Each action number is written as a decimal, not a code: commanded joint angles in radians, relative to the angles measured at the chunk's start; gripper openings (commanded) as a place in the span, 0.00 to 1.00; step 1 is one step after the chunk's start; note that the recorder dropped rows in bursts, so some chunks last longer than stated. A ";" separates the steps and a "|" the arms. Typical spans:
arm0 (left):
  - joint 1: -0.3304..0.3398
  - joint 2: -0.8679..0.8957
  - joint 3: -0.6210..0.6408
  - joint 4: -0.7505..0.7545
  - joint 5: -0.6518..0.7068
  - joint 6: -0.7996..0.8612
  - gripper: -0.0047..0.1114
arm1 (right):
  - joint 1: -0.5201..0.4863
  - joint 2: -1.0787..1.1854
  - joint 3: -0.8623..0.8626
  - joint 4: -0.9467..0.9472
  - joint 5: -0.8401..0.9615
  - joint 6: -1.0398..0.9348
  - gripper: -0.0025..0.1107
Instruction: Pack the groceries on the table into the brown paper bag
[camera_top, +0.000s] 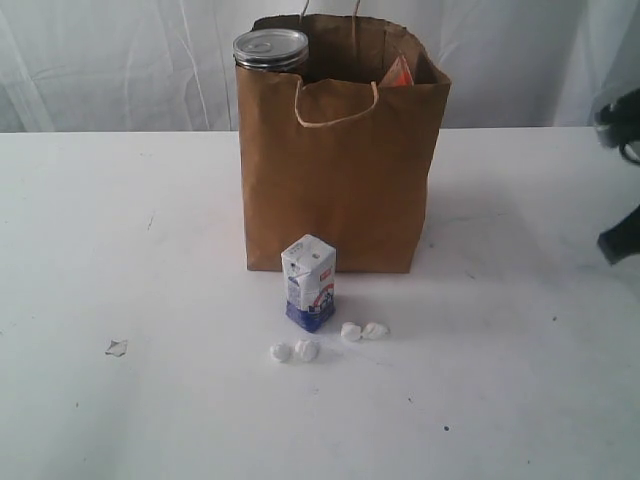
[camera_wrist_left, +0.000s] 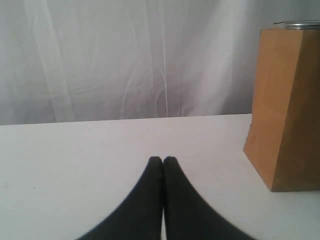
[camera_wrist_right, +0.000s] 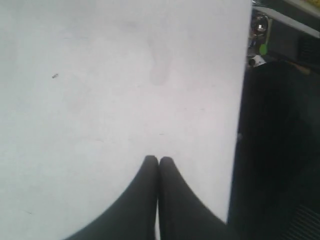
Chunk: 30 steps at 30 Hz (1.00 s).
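No text, brand, number or sign is legible in any view. The small white-blue carton (camera_top: 309, 283), standing just in front of the brown paper bag (camera_top: 340, 180), carries printed markings: a small red patch and blue graphics. Its characters are too small and blurred to read. The orange-labelled brown pouch (camera_top: 398, 72), showing at the bag's mouth, has no readable print.

We see the brown paper bag (camera_top: 340, 190) in plain kraft brown w/ pale cord handles (camera_top: 337, 118). Can (camera_top: 271, 47): shiny silver top, dark side. Pouch (camera_top: 398, 72): orange label. Carton (camera_top: 309, 283): white up top, blue at base, small red & blue print. Lumps (camera_top: 306, 350): off-white. Table (camera_top: 120, 230): white w/ faint grey specks. Left gripper (camera_wrist_left: 162, 160) & right gripper (camera_wrist_right: 158, 159): matte black. Curtain (camera_top: 120, 60): whitish-grey.
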 joint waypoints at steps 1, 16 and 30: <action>-0.005 -0.004 0.004 0.020 0.001 0.003 0.04 | -0.010 -0.007 0.162 0.044 -0.144 0.045 0.02; -0.005 -0.004 0.004 -1.120 0.398 -0.065 0.04 | -0.010 -0.007 0.281 0.228 -0.394 0.090 0.02; -0.005 -0.004 0.004 -0.812 0.400 -0.065 0.04 | -0.010 -1.147 0.631 0.218 -0.707 0.117 0.02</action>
